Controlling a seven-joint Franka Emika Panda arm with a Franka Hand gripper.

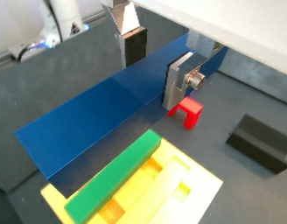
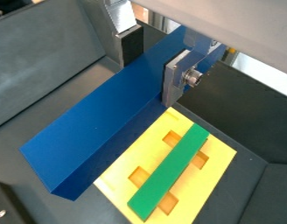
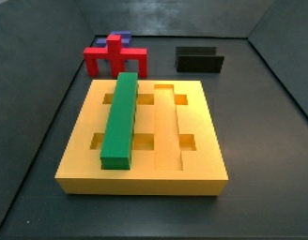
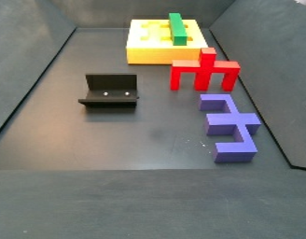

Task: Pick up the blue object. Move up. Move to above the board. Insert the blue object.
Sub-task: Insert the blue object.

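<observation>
In both wrist views my gripper (image 1: 157,74) (image 2: 153,70) is shut on the blue object (image 1: 94,118) (image 2: 94,127), a long plain blue bar clamped between the silver fingers (image 1: 178,83) near its middle. The bar hangs in the air beside and above the board (image 1: 191,188) (image 2: 219,164), a yellow grooved block. A green bar (image 1: 111,184) (image 2: 170,175) lies in one groove of the board. In both side views the board (image 3: 194,122) (image 4: 149,42) and the green bar (image 3: 121,117) (image 4: 181,28) show, but the gripper and the blue object are out of view.
A red piece (image 1: 187,109) (image 3: 115,59) (image 4: 203,70) stands beside the board. A purplish-blue block (image 3: 115,39) (image 4: 230,121) lies past it. The dark fixture (image 1: 261,144) (image 3: 199,60) (image 4: 108,91) stands on the grey floor. Dark walls enclose the floor.
</observation>
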